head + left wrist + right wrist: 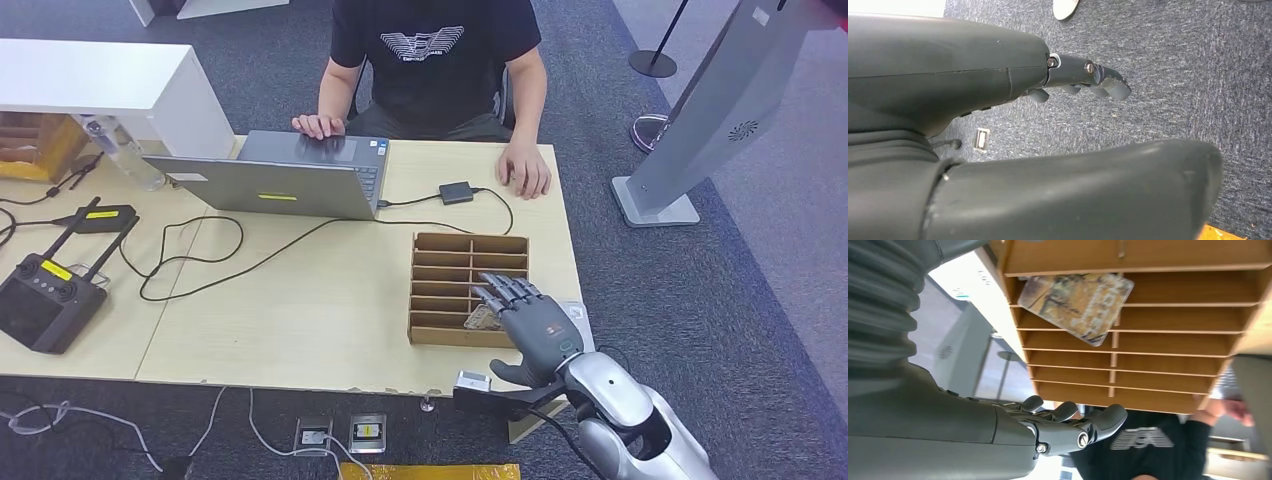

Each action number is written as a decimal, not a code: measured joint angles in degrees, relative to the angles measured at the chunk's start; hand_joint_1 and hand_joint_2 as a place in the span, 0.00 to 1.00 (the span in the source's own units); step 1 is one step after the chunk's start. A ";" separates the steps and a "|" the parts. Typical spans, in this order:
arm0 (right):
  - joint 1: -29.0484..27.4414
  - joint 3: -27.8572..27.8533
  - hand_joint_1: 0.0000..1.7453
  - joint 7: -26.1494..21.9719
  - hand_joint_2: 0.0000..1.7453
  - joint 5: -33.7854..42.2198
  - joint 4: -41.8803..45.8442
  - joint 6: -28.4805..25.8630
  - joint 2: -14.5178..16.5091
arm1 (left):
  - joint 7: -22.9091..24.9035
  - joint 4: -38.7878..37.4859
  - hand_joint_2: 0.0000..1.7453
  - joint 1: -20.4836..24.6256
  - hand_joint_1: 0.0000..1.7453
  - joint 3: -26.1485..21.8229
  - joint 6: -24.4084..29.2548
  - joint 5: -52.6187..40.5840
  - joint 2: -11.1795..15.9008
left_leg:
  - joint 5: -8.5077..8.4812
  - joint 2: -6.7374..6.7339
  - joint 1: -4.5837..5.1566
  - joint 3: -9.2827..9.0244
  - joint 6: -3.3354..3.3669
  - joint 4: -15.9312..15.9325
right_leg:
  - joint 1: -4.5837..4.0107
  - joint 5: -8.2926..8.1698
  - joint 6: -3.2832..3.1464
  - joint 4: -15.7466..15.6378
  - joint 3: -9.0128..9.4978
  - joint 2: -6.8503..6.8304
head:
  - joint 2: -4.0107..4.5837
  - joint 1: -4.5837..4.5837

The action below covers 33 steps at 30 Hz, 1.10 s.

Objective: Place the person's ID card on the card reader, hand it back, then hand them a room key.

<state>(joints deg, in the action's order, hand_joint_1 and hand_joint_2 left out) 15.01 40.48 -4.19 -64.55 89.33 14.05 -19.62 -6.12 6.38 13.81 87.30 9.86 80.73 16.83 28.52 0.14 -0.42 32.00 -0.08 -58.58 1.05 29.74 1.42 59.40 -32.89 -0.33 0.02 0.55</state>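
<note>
The right hand [528, 322] hovers over the slotted wooden rack [445, 262] on the tabletop [330, 300], fingers spread, holding nothing; a patterned card [1075, 302] lies tilted across the rack's near slots; the left hand [1088, 80] hangs above carpet, fingers loosely extended, empty.

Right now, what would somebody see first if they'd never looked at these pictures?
The robot's right hand, reaching over a wooden slotted rack where a patterned card lies across the slots. Behind the rack, a person in a black shirt sits at an open laptop.
</note>
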 joint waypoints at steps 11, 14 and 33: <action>-0.12 0.38 0.00 -1.53 1.00 -1.61 -0.74 -2.06 0.32 | 0.02 0.00 0.00 -0.02 0.00 0.00 -0.04 -1.41 0.03 | 0.00 0.00 0.00 0.00 0.00 0.00 | 0.00 0.00 0.00 0.00 0.00 0.00 | 0.00 0.01; -0.21 0.52 0.00 -1.39 1.00 -1.93 -1.44 -2.99 0.42 | 0.07 0.00 0.00 -0.04 0.00 0.00 -0.05 -1.47 0.11 | 0.00 0.00 0.00 0.00 0.00 0.00 | 0.00 0.00 0.00 0.00 0.00 0.01 | 0.00 0.00; -0.05 0.59 0.00 -0.92 1.00 -3.04 -4.92 -5.30 2.10 | 0.11 0.00 0.00 -0.12 0.00 0.02 -0.04 -1.45 0.13 | 0.00 0.00 0.00 0.01 0.00 0.00 | 0.00 0.00 0.00 0.00 0.00 0.00 | 0.00 0.01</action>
<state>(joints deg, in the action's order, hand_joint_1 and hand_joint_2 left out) 14.96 41.07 -5.11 -67.59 84.41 8.75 -17.52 -6.01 6.38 13.69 87.32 9.81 79.28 16.96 28.52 0.14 -0.42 32.00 -0.08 -58.58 1.05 29.74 1.42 59.41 -32.89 -0.32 0.02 0.55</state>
